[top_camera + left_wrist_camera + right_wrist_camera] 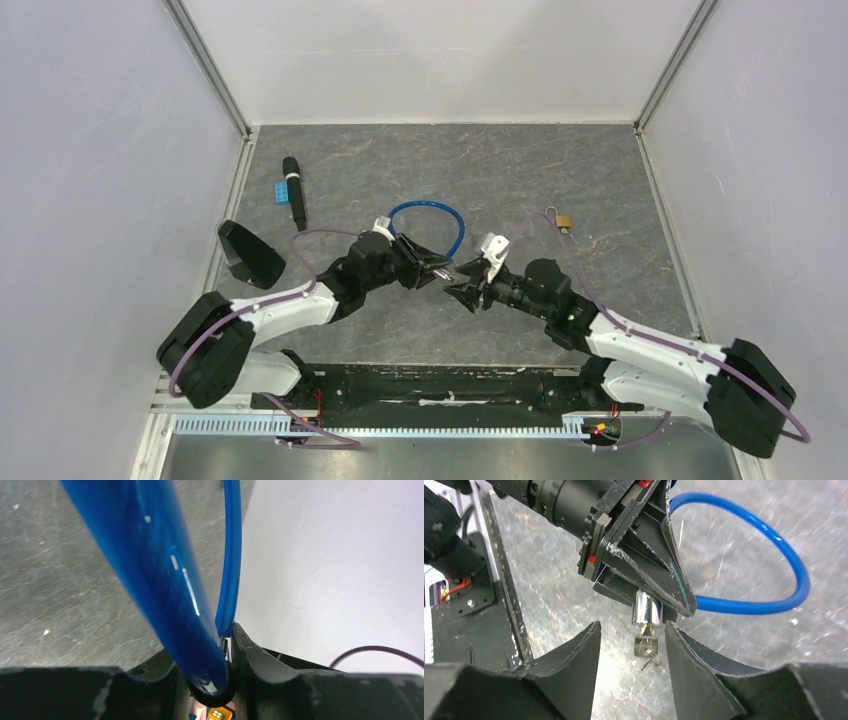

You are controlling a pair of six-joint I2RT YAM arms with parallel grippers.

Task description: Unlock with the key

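Right gripper [633,630]: jaws apart at a moderate gap, one finger on each side of the key [647,646], gripping nothing. In the right wrist view a sliver of table shows between each finger and the key. The key sits in the end of the chrome lock barrel [646,609], with its knurled head and a small ring hanging below.

Left gripper [436,268]: clamped on the chrome lock barrel, holding it above the table [600,160] at the centre, tip to tip with the right gripper. The blue cable [774,540] runs from the barrel in a loop toward the far side.

Far right: small brass padlock [563,220] on the table, well apart from both grippers.

Far left: black microphone [294,195] with a blue block [283,190] just beside it.
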